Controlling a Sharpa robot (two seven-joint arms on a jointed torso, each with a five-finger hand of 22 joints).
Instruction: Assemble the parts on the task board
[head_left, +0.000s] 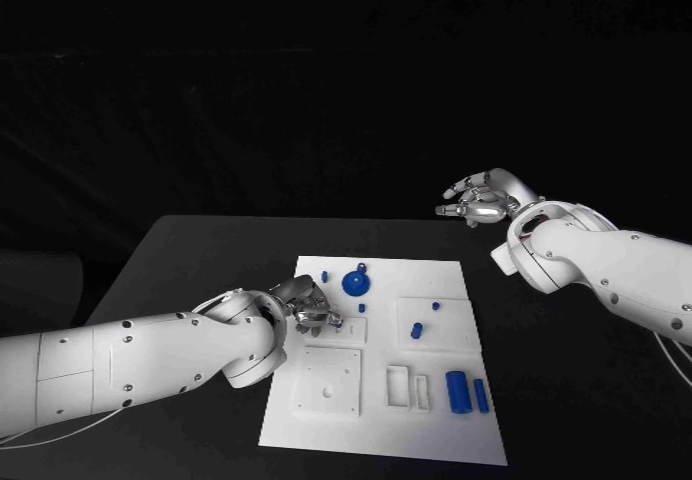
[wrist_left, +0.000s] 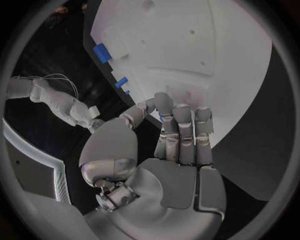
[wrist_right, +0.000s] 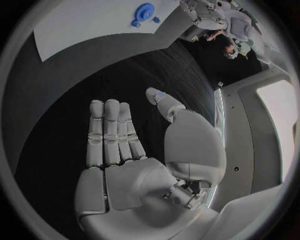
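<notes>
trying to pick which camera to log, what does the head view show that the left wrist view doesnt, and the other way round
Head view alone: the round blue part near the far edge. Left wrist view alone: the left hand's fingers from behind, lying close together over the board's edge. Both: the raised right hand, the white task board, blue parts on it, and the left hand at its left edge.

Left hand (head_left: 306, 305) fingers (wrist_left: 185, 131) hide board's (head_left: 433, 420) edge.
</notes>
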